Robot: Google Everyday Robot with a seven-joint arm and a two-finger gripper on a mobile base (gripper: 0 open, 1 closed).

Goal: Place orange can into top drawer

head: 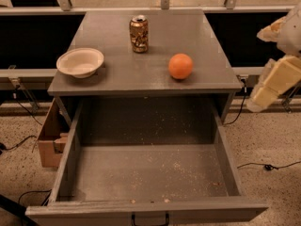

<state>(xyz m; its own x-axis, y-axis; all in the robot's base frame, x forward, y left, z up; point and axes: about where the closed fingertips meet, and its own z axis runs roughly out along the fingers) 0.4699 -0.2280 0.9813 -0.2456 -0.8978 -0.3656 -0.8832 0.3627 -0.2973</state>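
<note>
The grey cabinet's worktop (117,76) fills the upper middle of the view, seen from the front and above. Below it the top drawer (141,173) is pulled far out toward the camera. It is wide and shallow, its grey floor is speckled with pale crumbs, and nothing sits inside it. A dark handle (149,219) shows at the lower edge of its front panel.

Speckled floor (277,140) lies on both sides of the cabinet, with a thin black cable (268,166) on it at the right. A brown cardboard box (47,142) stands on the floor just left of the drawer, tucked against the cabinet's side.

The cream-coloured gripper (276,79) hangs at the right edge of the view. It is off the worktop's right side and above the floor, well apart from everything on the worktop. It is wide open, and it grasps nothing that can be seen.

Three things rest on the worktop. A shallow white bowl (80,61) sits near the left edge. A round orange fruit (180,66) sits right of centre, toward the front. The orange can (138,33) stands upright at the middle toward the back, its silver top up, apart from both the bowl and the fruit and not in the drawer.
</note>
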